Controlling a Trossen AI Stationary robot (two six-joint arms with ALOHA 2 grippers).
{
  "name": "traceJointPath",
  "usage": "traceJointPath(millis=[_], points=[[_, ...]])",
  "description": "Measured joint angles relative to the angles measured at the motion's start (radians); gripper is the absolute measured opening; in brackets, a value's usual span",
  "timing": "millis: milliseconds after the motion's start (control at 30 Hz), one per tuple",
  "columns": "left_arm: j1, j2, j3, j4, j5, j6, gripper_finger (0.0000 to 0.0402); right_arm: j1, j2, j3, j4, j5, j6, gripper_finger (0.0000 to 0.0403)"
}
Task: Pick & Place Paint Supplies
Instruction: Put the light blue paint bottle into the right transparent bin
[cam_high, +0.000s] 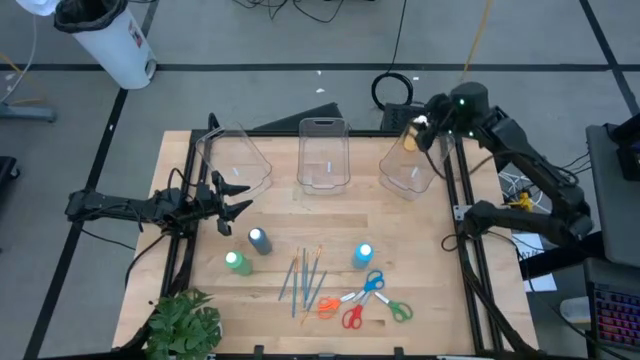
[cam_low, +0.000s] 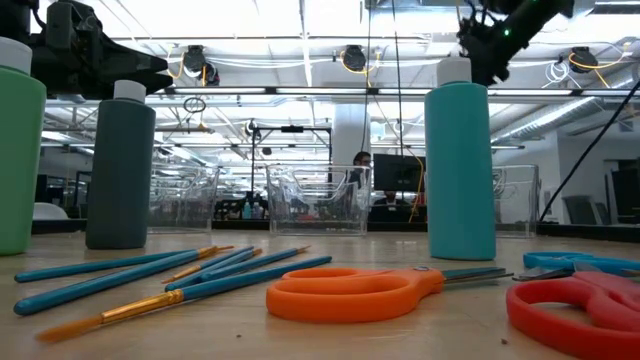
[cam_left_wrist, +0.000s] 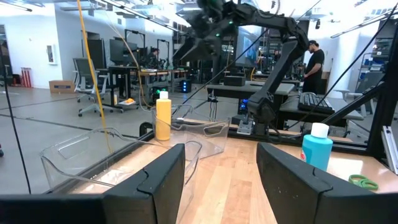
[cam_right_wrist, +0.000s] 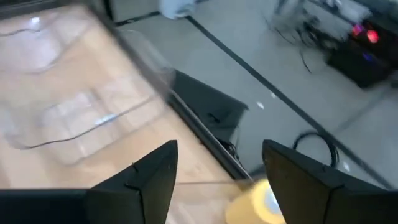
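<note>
A yellow, white-capped paint bottle (cam_high: 410, 141) stands upright in the right clear bin (cam_high: 408, 172); it also shows in the left wrist view (cam_left_wrist: 163, 117). My right gripper (cam_high: 427, 128) hovers open just above it, and the bottle's cap (cam_right_wrist: 264, 202) shows below the spread fingers. My left gripper (cam_high: 228, 197) is open near the table's left edge, beside the left bin (cam_high: 235, 160). On the table stand a green bottle (cam_high: 237, 262), a grey-blue bottle (cam_high: 259, 240) and a blue bottle (cam_high: 363, 255). The brushes (cam_high: 305, 278) and scissors (cam_high: 366, 298) lie flat near the near edge.
A middle clear bin (cam_high: 323, 155) sits between the other two along the far edge. A green leafy plant (cam_high: 185, 325) stands at the near left corner. Bare wood lies between the bins and the bottles. A person (cam_left_wrist: 314, 59) stands beyond the table.
</note>
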Motion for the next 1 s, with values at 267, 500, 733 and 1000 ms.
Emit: traceJointPath(millis=[267, 500, 733, 1000], points=[[0.000, 0.000, 0.000, 0.000, 0.000, 0.000, 0.0207, 0.220, -0.022, 0.000, -0.001, 0.000, -0.073, 0.0230], [0.000, 0.000, 0.000, 0.000, 0.000, 0.000, 0.0207, 0.385, -0.018, 0.000, -0.001, 0.000, -0.072, 0.0227], [0.000, 0.000, 0.000, 0.000, 0.000, 0.000, 0.0207, 0.519, -0.018, 0.000, -0.001, 0.000, -0.070, 0.0226], [0.000, 0.000, 0.000, 0.000, 0.000, 0.000, 0.0207, 0.652, -0.018, 0.000, -0.001, 0.000, 0.048, 0.0224]])
